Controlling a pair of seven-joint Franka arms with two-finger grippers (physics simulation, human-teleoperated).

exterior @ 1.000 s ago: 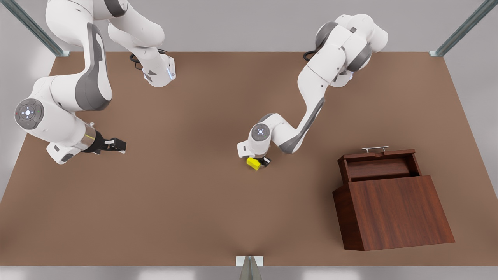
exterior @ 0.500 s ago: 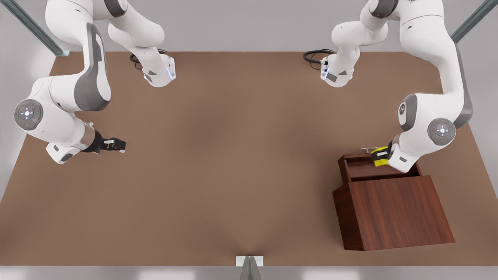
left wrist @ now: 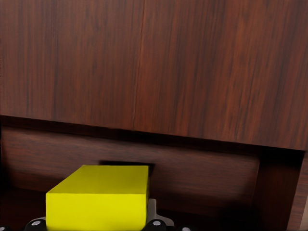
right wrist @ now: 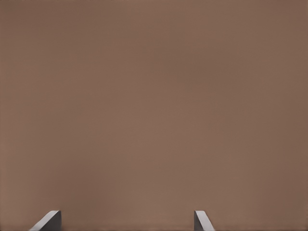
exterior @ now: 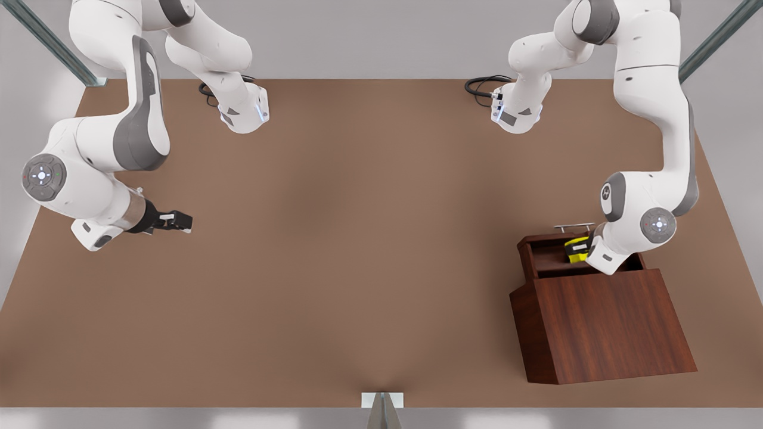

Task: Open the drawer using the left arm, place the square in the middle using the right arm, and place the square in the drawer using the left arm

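Note:
The drawer (exterior: 527,253) is pulled out at the top of the wooden cabinet (exterior: 602,322), its silver handle (exterior: 574,227) on the far side. My left gripper (exterior: 579,254) reaches down into the drawer at the front view's right and is shut on the square (exterior: 576,245), a small yellow cube. In the left wrist view the square (left wrist: 98,195) sits low between the fingers, with the drawer's inner wall (left wrist: 202,168) just behind it. My right gripper (exterior: 179,221) waits open over bare table at the front view's left; its fingertips (right wrist: 48,221) stand wide apart.
The brown tabletop (exterior: 357,238) stretches between the two arms. Both arm bases (exterior: 241,113) (exterior: 515,113) stand along the far edge. Metal frame posts rise at the table's far corners, and a small bracket (exterior: 381,400) sits at the near edge.
The left arm carried the square from the middle of the table over to the drawer, then sank lower into it. The right arm has not moved.

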